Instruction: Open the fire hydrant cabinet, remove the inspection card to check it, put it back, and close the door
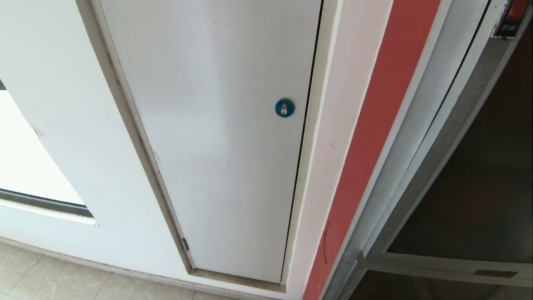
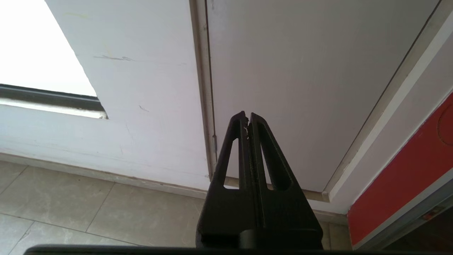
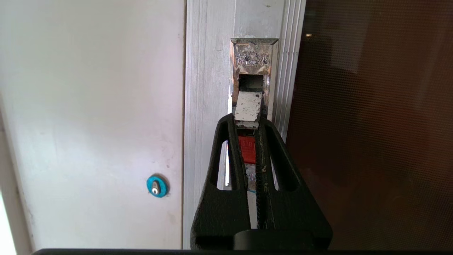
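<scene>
Right hand: clenched on the little latch tab in the door frame, orange-red bit between the fingers.
Door: looks stiff and hinged; I'd guess glass, so pull gently by the latch.
Door spot: right of the white panel with blue lock.
Left hand: clenched, empty, parked low.

Latch plate: an embossed flower-like emblem with marks on either side, too worn to read.
Orange-red latch tab: faint raised characters, not legible.
Dark label at the door frame's top: pale marks, too small to read.
</scene>
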